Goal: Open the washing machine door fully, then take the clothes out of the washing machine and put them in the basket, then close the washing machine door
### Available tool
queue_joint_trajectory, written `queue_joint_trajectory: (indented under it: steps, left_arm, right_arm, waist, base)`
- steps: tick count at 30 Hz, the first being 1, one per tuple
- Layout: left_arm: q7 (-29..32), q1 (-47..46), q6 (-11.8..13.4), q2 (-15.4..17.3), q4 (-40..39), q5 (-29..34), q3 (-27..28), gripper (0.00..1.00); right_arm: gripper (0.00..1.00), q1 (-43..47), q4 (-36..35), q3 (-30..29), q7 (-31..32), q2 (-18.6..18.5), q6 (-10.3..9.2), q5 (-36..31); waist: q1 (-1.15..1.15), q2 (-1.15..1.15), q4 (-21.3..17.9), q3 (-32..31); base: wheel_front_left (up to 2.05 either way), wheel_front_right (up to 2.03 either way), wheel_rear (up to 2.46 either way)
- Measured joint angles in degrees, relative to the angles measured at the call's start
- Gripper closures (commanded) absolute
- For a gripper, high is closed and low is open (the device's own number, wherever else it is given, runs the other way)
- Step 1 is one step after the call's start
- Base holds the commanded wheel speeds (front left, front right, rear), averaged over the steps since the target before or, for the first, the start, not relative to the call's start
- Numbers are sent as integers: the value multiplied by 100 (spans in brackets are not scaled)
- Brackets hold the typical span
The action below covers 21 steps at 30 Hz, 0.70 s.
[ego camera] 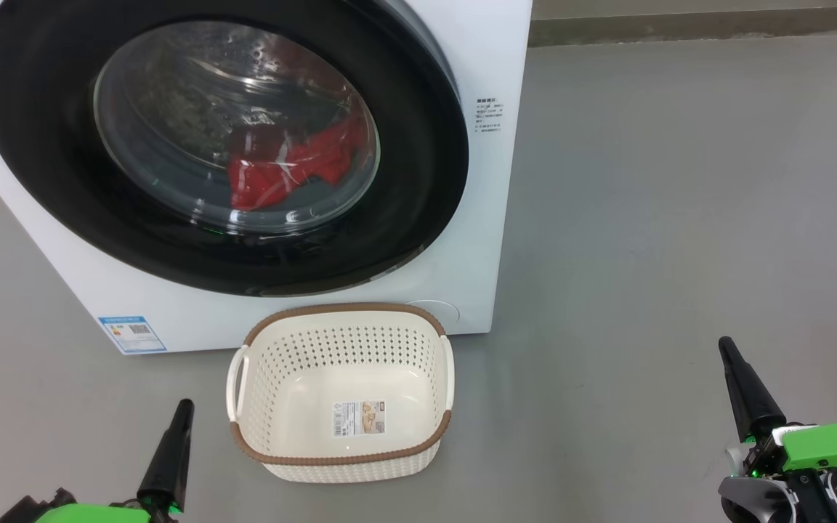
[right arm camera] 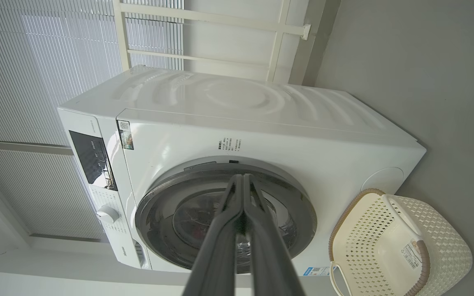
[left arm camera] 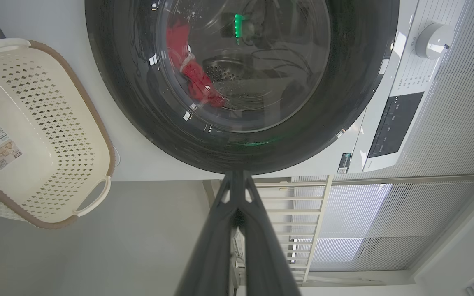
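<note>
Left pincer (ego camera: 184, 408) first: its two long dark fingers are pressed together into one point, and it grips nothing. It sits low on my left side, over the smooth grey floor (ego camera: 680, 218). It is near the left side of the small cream-white plastic basket (ego camera: 346, 311) with little holes and a brown woven-look rim, but it does not touch it. My right pincer (ego camera: 726, 347) is pressed together too, and it grips nothing either. It sits low on my right side, well apart from the basket.

The white boxy washing machine (ego camera: 476, 240) stands on the floor in front of me. Its big round door (ego camera: 48, 167), with a wide black rim and a bulging clear glass window, is slightly open, a little off the front. Through the glass I see the bright red soft clothes (ego camera: 280, 171) lying inside the shiny steel drum (left arm camera: 224, 74) with its many little holes. They sit low in the drum, toward the right of the window in my head view. A small blue label (ego camera: 131, 334) is stuck near the bottom left corner of the machine's front. My left wrist view shows a round white knob (left arm camera: 432, 40) and a black panel (left arm camera: 393, 125) on the machine's top strip.

The basket stands upright on the floor just in front of the machine, under the door. I cannot tell if it touches the machine. It has a white handle (ego camera: 234, 385) on each side, and a paper label (ego camera: 357, 419) lies flat on its bottom.
</note>
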Motion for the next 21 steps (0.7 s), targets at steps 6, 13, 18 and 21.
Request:
queue_joint_trajectory:
  steps: [6, 13, 18, 21]
  left_arm:
    - [0, 0, 0, 0, 0, 0, 0, 100]
    - [-1, 179, 7, -60, 289, 1, -59, 0]
    - [-27, 267, 8, -110, 409, 1, -121, 0]
    - [-69, 266, 8, -109, 414, 2, -162, 0]
  right_arm:
    - [100, 0, 0, 0, 0, 0, 0, 0]
    - [0, 193, 312, 48, -8, 108, 1, 2]
    - [0, 324, 422, 78, -44, 142, 1, 2]
    - [0, 325, 420, 94, -69, 142, 1, 1]
  waist:
    - [0, 0, 0, 0]
    - [0, 0, 0, 1]
    - [0, 0, -5, 12]
    - [4, 0, -11, -6]
  base:
    - [0, 0, 0]
    - [0, 0, 0]
    - [0, 0, 0]
    - [0, 0, 0]
